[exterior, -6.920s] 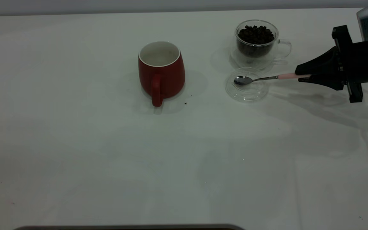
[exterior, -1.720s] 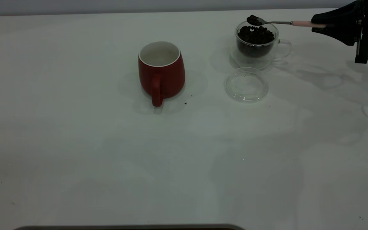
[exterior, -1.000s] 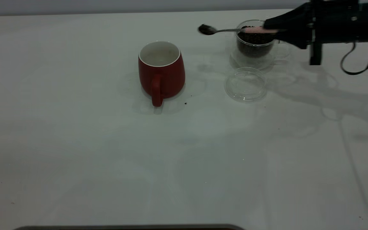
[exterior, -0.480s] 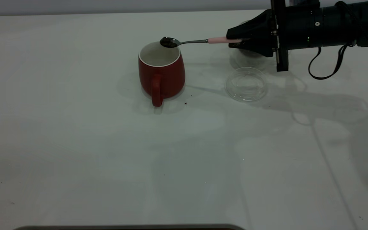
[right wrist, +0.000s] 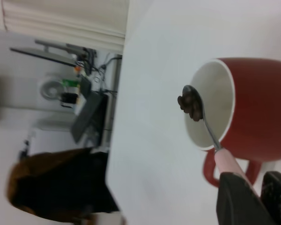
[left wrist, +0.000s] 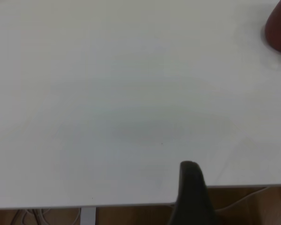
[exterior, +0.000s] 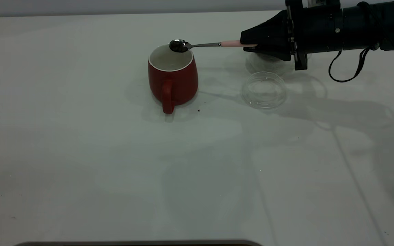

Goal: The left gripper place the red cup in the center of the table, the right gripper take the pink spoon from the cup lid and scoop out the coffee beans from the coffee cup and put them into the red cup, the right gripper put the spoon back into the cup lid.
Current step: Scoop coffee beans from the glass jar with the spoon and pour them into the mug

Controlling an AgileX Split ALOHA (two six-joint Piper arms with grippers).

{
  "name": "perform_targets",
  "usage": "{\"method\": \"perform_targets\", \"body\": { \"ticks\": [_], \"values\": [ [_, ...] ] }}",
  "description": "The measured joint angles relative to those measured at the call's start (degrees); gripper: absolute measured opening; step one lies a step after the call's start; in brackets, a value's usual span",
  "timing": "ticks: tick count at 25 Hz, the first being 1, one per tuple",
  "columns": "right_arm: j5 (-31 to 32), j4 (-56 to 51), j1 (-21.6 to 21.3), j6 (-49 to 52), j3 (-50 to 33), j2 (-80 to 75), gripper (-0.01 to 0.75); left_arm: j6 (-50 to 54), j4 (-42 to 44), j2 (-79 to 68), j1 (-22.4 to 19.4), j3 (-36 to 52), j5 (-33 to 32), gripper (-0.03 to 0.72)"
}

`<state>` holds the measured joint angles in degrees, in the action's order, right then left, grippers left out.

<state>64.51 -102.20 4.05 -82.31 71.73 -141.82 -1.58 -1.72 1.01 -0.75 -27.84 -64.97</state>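
Note:
The red cup [exterior: 173, 77] stands near the middle of the table [exterior: 115, 164], handle toward the camera. My right gripper [exterior: 251, 43] reaches in from the right, shut on the pink handle of the pink spoon [exterior: 231, 43]. The spoon's bowl hangs just above the cup's open mouth. In the right wrist view coffee beans [right wrist: 189, 104] sit in the spoon [right wrist: 210, 136] over the cup's [right wrist: 257, 108] white inside. The empty cup lid [exterior: 264, 90] lies right of the cup. The coffee cup [exterior: 263, 64] is mostly hidden behind the right gripper. My left gripper [left wrist: 192, 192] rests at the table's edge, far from the red cup [left wrist: 278, 28].
A small dark speck [exterior: 198, 110] lies on the table by the red cup's base. Beyond the table's far edge the right wrist view shows a person's head [right wrist: 51, 187] and some desk gear [right wrist: 79, 93]. The right arm's black cable [exterior: 347, 71] loops below it.
Over the last seconds the right gripper lifted the spoon from the lid, scooped beans from the coffee cup and carried them left. The bowl now hangs over the red cup's mouth.

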Motion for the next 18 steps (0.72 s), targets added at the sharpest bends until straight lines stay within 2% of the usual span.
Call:
{"method": "perform_targets", "body": {
  "ticks": [9, 14, 18],
  "values": [
    [-3.57, 0.0, 0.0, -20.9, 0.0, 0.0, 0.113, -0.05, -0.03, 0.0, 0.0, 0.0, 0.0, 0.586],
    [-3.45, -0.06, 0.0, -22.51, 0.0, 0.0, 0.113, -0.1, -0.03, 0.0, 0.0, 0.0, 0.0, 0.586],
    [-0.36, 0.19, -0.9, -16.85, -0.06, 1.51, 0.113, -0.1, -0.03, 0.0, 0.0, 0.0, 0.0, 0.586]
  ]
}}
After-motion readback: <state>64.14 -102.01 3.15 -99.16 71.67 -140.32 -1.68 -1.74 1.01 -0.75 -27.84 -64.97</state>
